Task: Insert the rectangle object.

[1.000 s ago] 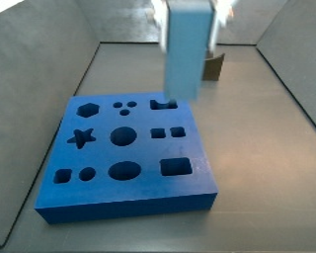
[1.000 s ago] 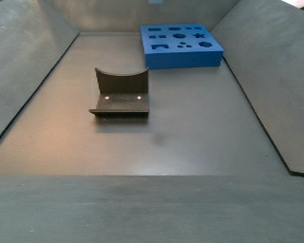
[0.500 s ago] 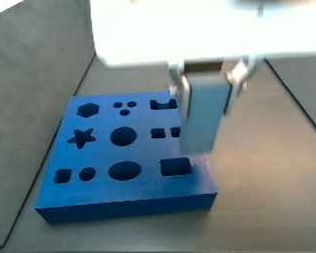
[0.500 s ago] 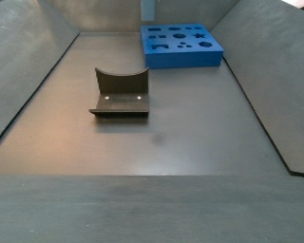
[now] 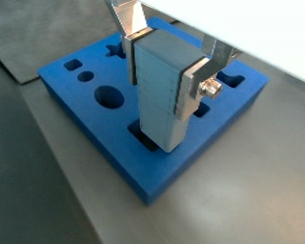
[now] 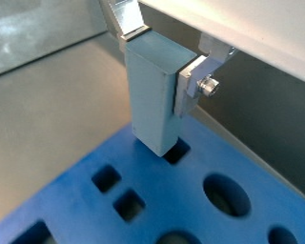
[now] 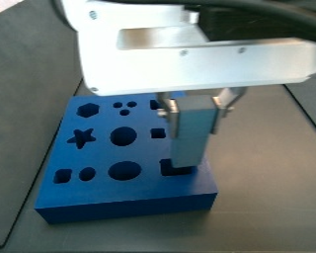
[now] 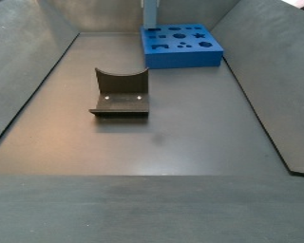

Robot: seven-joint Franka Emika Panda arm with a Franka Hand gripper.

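Note:
The rectangle object (image 5: 159, 95), a smooth pale grey-blue block, stands upright between my gripper's (image 5: 167, 59) silver fingers (image 5: 201, 74). The gripper is shut on its upper end. It shows in both wrist views (image 6: 155, 91) and in a side view (image 7: 190, 138). Its lower end hangs just above and a little to one side of a rectangular hole (image 6: 175, 152) near the edge of the big blue board (image 5: 117, 114). The board also shows in both side views (image 7: 121, 183) (image 8: 182, 46). In the far side view a long part of the block (image 8: 149, 14) shows above the board.
The board has several other shaped holes: a star (image 7: 82, 137), a hexagon (image 7: 88, 107) and round ones (image 7: 123, 135). A dark olive-brown block with a U-shaped notch (image 8: 121, 95) lies mid-floor. Grey walls (image 8: 262, 85) ring the floor.
The gripper has come down with the block. The block's lower end has dropped from high above the board to just above the rectangular hole near the board's edge.

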